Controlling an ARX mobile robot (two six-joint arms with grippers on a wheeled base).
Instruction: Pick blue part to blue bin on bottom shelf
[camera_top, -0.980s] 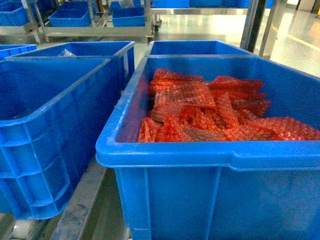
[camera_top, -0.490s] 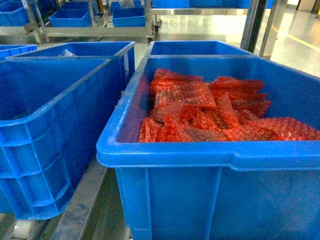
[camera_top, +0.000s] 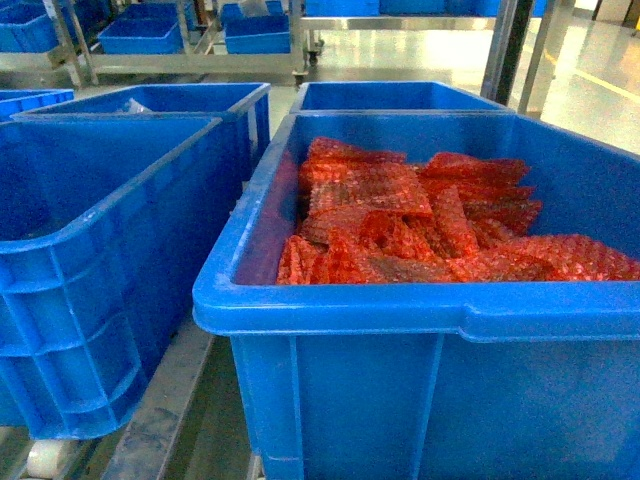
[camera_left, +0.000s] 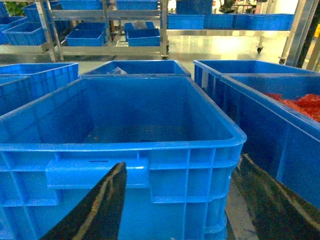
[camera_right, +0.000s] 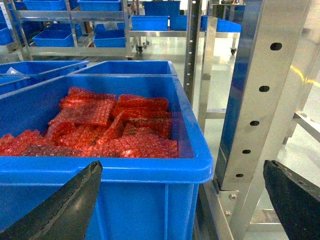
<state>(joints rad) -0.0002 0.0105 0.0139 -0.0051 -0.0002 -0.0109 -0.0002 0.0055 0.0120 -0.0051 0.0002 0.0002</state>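
Claws first: left claw (camera_left: 175, 200) spread wide, holding and touching nothing, hung short of the near wall of the left bin (camera_left: 120, 145). Right claw (camera_right: 180, 200) equally wide, bare, facing the near wall of the packet bin (camera_right: 125, 170), just left of the steel upright (camera_right: 260, 100). No blue part to be made out anywhere; only red bubble-wrap packets (camera_right: 110, 130), heaped inside that bin beyond its near rim. Right arm judged nearer.
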